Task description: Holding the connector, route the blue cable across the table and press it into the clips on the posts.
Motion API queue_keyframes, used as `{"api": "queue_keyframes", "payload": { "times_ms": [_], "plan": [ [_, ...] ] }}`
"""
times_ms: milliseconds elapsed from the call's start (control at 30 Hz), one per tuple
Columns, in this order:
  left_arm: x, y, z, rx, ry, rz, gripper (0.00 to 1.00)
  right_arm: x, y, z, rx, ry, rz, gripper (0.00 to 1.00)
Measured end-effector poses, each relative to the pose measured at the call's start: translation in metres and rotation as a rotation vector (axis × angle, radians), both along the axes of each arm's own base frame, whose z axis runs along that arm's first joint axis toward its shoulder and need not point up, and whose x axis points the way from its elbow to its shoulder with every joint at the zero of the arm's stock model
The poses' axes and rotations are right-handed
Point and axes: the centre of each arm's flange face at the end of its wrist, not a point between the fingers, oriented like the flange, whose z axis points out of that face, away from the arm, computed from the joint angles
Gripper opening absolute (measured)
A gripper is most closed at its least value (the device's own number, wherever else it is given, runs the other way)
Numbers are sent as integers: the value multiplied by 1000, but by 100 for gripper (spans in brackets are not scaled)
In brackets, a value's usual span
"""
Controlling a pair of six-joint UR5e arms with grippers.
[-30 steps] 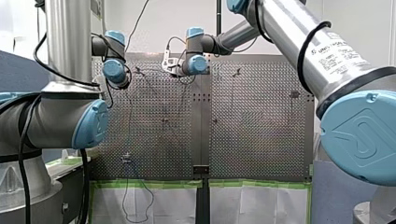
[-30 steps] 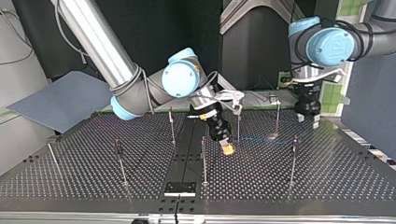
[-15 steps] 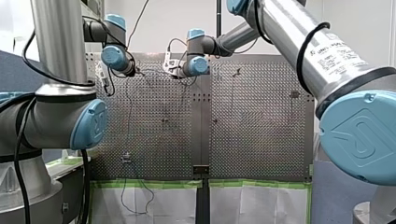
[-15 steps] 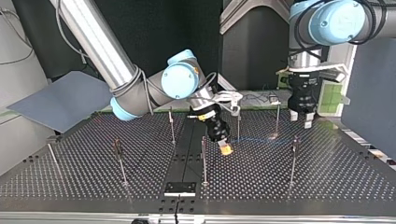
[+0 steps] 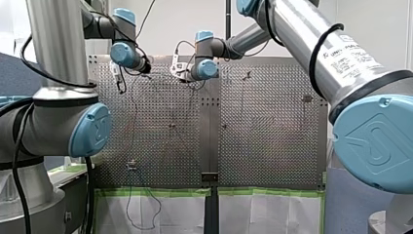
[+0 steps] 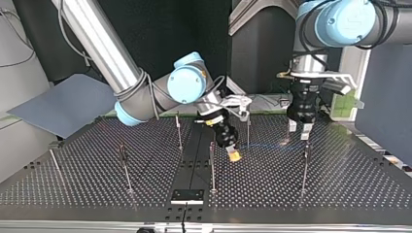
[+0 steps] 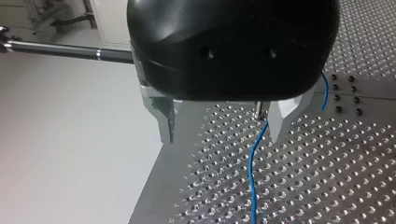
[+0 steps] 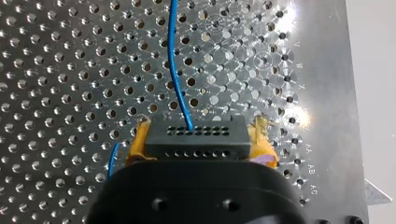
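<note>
Currently my right end effector [image 6: 234, 154] leans at a tilt low over the middle of the perforated counter [image 6: 340, 189], as the top view has it. It sits among thin upright posts [image 6: 248, 130]: one stands just beside it toward the view's right, and another a little nearer the camera.

Its own wrist view shows it closed on a black connector [image 8: 195, 135], a flat block with two rows of small holes, clamped end to end between the yellow pads [image 8: 137, 143]. The blue cable [image 8: 175, 60] leaves the connector's middle and runs ahead of the end effector in a soft curve over the counter's holes. A second short piece of blue shows beside one pad.

In the top view the cable is a faint blue line from the right end effector toward the view's right, fading out near a post by my left end effector [image 6: 300, 130]. That one hangs upright above the counter, clear of it, with its fingers [image 7: 166, 122] spread apart and nothing between them. In the left wrist view the cable passes under it, close to the inner side of one finger, and runs across the counter ahead.
</note>
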Motion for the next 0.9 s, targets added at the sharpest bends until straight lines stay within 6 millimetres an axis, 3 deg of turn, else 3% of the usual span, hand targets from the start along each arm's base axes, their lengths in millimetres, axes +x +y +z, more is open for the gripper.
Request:
{"api": "queue_keyframes", "payload": {
  "times_ms": [167, 533, 900],
  "plan": [
    [16, -7, 2, 24, -5, 7, 98, -2, -3, 0, 1, -1, -4, 0],
    [45, -21, -19, 71, 30, 34, 98, -5, -7, 0, 2, -2, -9, 0],
    [81, -27, -24, 67, -3, 81, 98, -5, -8, 0, 3, -1, -9, 0]
  ]
}}
